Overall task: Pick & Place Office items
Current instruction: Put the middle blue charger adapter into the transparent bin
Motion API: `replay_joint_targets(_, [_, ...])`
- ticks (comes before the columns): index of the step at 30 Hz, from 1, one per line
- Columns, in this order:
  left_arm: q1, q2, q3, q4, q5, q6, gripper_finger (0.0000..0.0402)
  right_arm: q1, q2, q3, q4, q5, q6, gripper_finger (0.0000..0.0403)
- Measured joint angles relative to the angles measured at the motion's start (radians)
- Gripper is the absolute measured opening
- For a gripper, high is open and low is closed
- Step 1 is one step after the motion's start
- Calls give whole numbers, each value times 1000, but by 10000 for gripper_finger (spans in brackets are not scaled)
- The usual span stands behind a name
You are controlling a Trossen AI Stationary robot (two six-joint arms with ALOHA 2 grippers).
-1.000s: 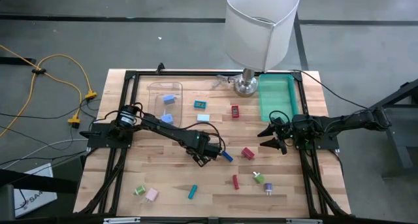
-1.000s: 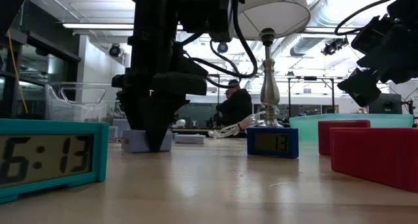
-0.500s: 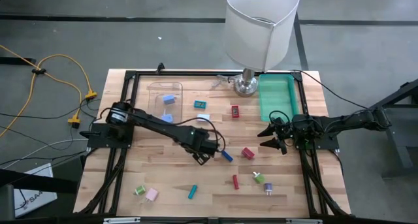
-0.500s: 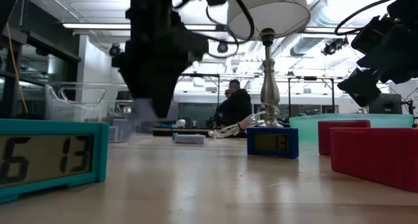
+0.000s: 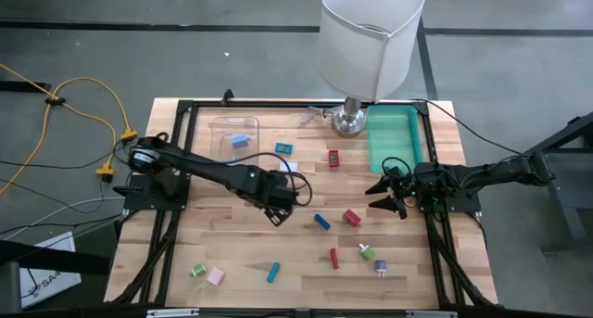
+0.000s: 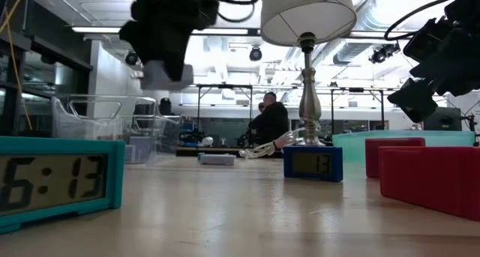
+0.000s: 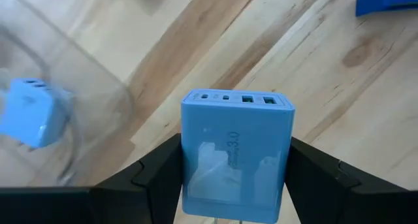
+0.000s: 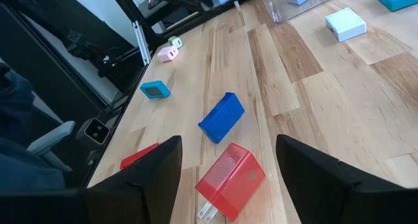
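My left gripper (image 5: 276, 207) hangs over the table's middle, shut on a light blue charger block (image 7: 235, 155); the low view shows that block (image 6: 166, 75) well above the wood. A second light blue block (image 5: 240, 141) lies in the clear container (image 5: 222, 125). Small pieces lie scattered on the table: dark blue (image 5: 321, 222), red (image 5: 351, 217), teal (image 5: 283, 148), white (image 5: 288, 167), green (image 5: 368, 253), pink (image 5: 215, 276). My right gripper (image 5: 384, 196) waits open near the right edge, with a red block (image 8: 232, 178) on the table in front of it. My left gripper pinches the light blue charger block by two opposite side faces (image 7: 189, 165), one dark finger (image 7: 153, 175) on each side. The fingers come from above. The block's port end (image 7: 235, 98) points away from the wrist. The block is lifted clear of the table.
A big white-shaded lamp (image 5: 371, 35) stands on its metal base (image 5: 349, 123) at the far edge, beside a teal tray (image 5: 394, 137). A dark frame borders the tabletop (image 5: 185, 109). Bare wood lies between the scattered pieces (image 5: 241, 244).
My left gripper has risen from the table with the light blue block and moved toward the left and far side, nearer the clear container. The block, on the wood a second ago, now hangs high in the low view. The dark blue piece has stayed put.
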Motion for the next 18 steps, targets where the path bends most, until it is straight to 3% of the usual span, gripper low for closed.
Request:
replay_joint_targets(8, [42, -105, 0, -86, -42, 72, 218, 0, 0, 0, 0, 0, 0, 235])
replay_joint_targets(18, [196, -163, 0, -204, -54, 171, 218, 0, 0, 0, 0, 0, 0, 235])
